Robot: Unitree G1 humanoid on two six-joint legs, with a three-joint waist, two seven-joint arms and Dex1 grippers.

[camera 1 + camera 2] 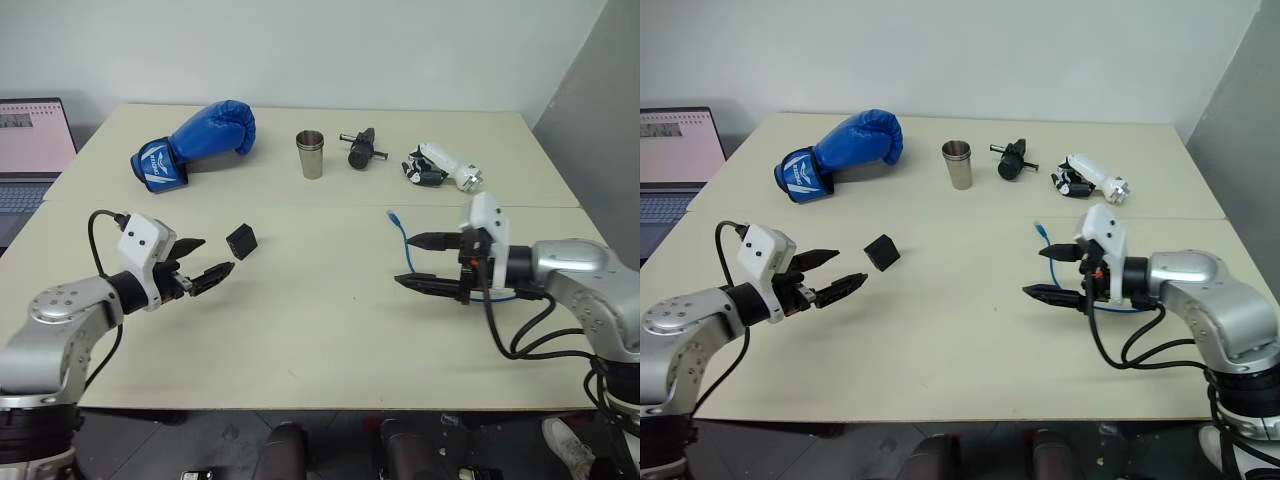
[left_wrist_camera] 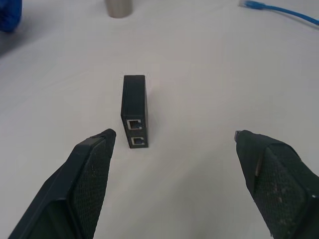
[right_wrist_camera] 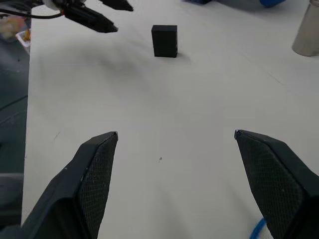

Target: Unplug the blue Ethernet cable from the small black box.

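The small black box (image 1: 241,241) stands on edge on the pale table, left of centre. In the left wrist view the box (image 2: 134,110) shows two ports, both empty. My left gripper (image 1: 210,258) hovers open just short of it, holding nothing. The blue Ethernet cable (image 1: 399,235) lies on the table's right half, its pale plug end free and well apart from the box. My right gripper (image 1: 405,260) hangs open above the cable with nothing between its fingers. It looks across the table at the box (image 3: 164,41) and the left gripper (image 3: 94,15).
Along the far edge lie a blue boxing glove (image 1: 195,140), a metal cup (image 1: 310,153), a black cylindrical tool (image 1: 360,148) and a white-and-black gadget (image 1: 440,167). A laptop (image 1: 30,150) sits off the table's left side.
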